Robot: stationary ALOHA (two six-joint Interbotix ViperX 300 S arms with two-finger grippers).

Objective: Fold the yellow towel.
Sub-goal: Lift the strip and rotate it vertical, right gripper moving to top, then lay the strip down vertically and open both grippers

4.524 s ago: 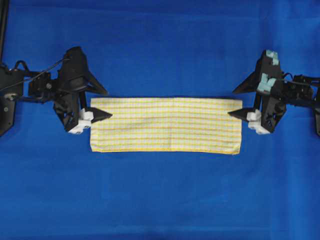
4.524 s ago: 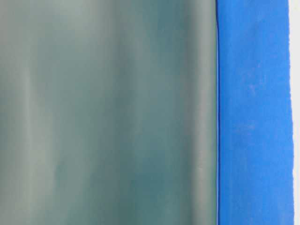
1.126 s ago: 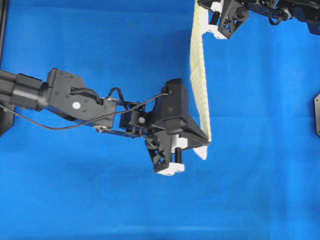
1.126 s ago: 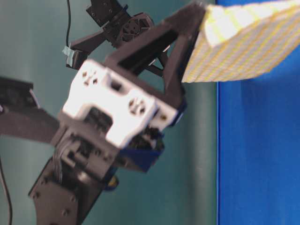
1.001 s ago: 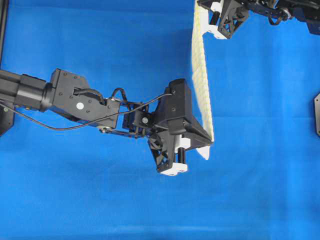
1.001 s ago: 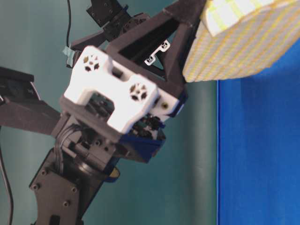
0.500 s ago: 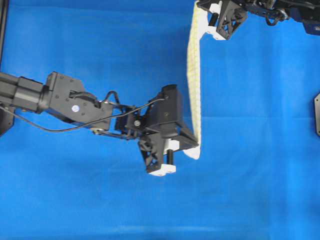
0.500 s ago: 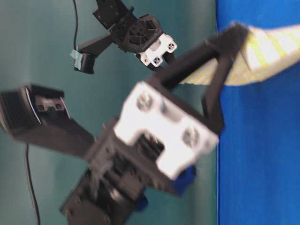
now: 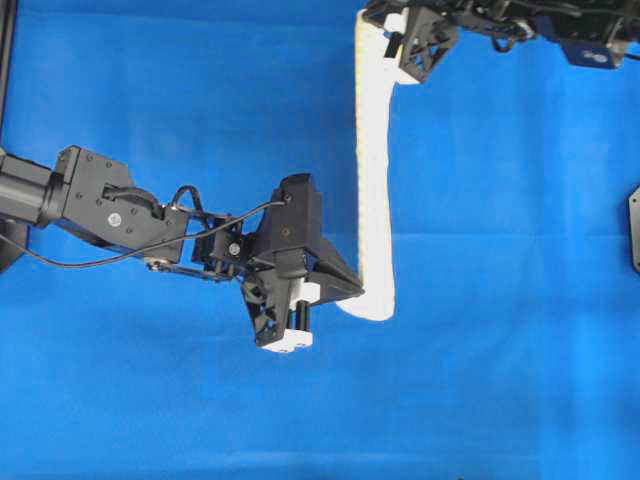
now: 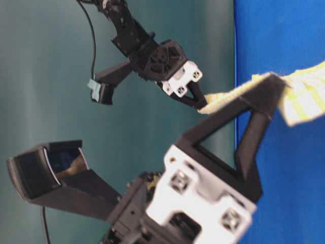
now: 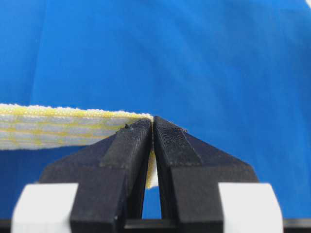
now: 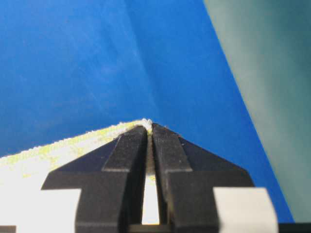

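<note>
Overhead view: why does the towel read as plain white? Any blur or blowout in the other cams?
Overhead: yellow towel is overexposed, check pattern washed out. Table-level: left claw looms close and soft; right claw behind is sharper. Left wrist: stripes legible. Right wrist: cloth blown to white at lower left.

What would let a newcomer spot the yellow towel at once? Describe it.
Start from the blue table cover that fills the overhead view. Stretched between the left claw near the middle and the right claw at the top edge is the yellow towel, the only pale, yellow-checked thing there.
</note>
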